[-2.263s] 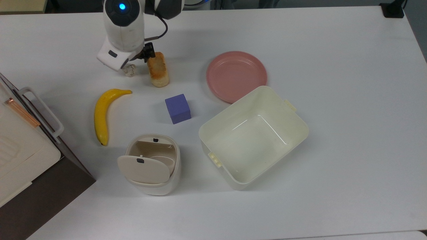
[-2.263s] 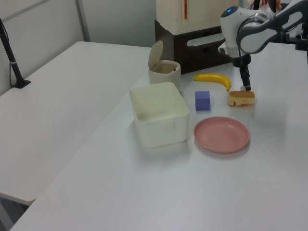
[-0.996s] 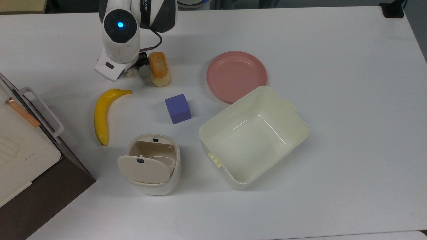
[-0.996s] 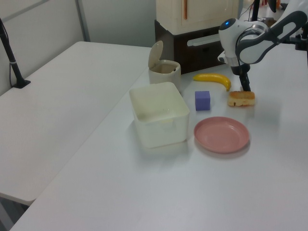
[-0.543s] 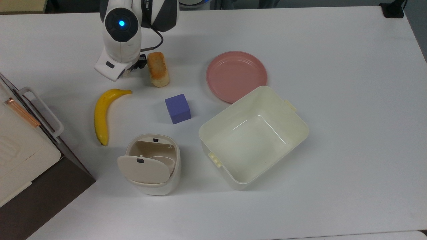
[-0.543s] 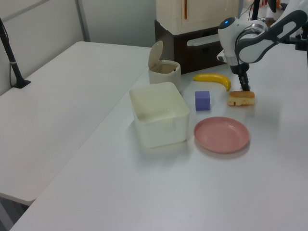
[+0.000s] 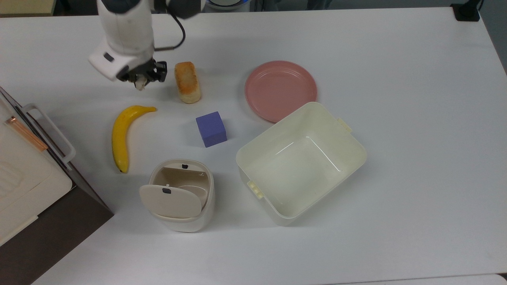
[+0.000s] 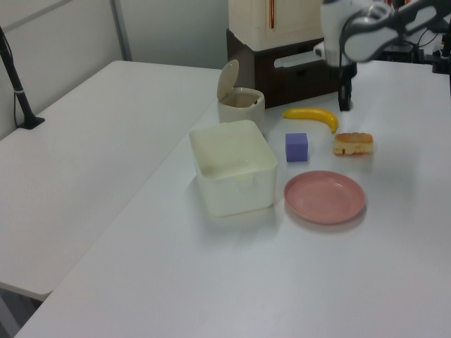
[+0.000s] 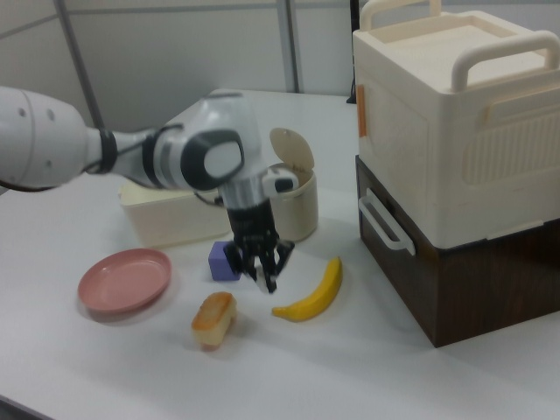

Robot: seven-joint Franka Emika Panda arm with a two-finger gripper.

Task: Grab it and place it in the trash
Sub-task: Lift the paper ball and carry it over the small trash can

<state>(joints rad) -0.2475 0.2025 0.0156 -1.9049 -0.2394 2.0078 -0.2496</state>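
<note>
In the top view, my gripper hangs above the table, its fingers clamped on the crumpled paper ball, with the bread loaf just right of it and the trash bin well below.

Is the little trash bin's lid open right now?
Yes: in the top view the trash bin's flap lid is swung aside, leaving its hollow inside showing.

Bright, even light from overhead falls on the white table. Shadows beside the tub are soft and pale, with a thin glare streak inside it. The arm is blurred in the left view.
</note>
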